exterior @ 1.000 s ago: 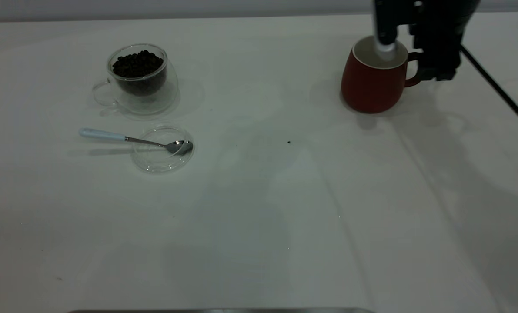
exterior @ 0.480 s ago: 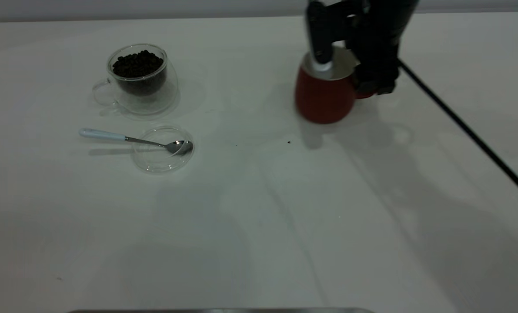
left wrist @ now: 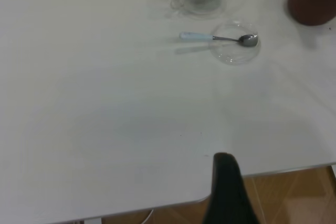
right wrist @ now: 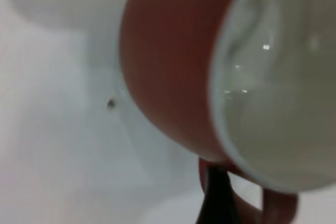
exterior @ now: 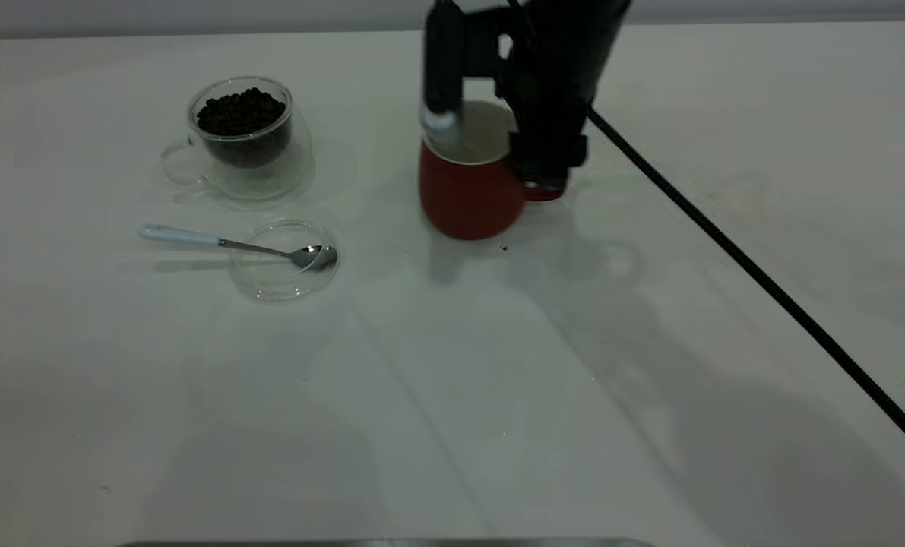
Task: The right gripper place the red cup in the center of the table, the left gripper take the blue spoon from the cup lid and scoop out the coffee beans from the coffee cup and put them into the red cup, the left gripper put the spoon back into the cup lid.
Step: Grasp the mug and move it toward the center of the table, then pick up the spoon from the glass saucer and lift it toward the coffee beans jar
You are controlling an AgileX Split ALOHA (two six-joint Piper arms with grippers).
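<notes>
My right gripper point(exterior: 545, 178) is shut on the loop handle of the red cup point(exterior: 467, 199) and holds it upright near the table's point(exterior: 498, 395) far middle. I cannot tell whether the cup touches the surface. In the right wrist view the red cup point(right wrist: 168, 72) fills the frame, with one black finger point(right wrist: 214, 198) through its handle. The coffee cup point(exterior: 245, 144) with coffee beans point(exterior: 239, 112) stands at the far left. The blue spoon point(exterior: 182, 236) lies with its bowl in the cup lid point(exterior: 279, 277). My left gripper point(left wrist: 227, 182) hangs over the table's near edge.
A single stray bean point(exterior: 504, 248) lies just in front of the red cup. The right arm's black cable point(exterior: 733, 254) runs across the table's right side. The left wrist view shows the spoon point(left wrist: 202, 36), the lid point(left wrist: 232, 55) and the red cup point(left wrist: 311, 6) far off.
My right gripper has carried the red cup from the far right corner leftward and slightly forward to the middle. The spoon, lid and coffee cup have not moved.
</notes>
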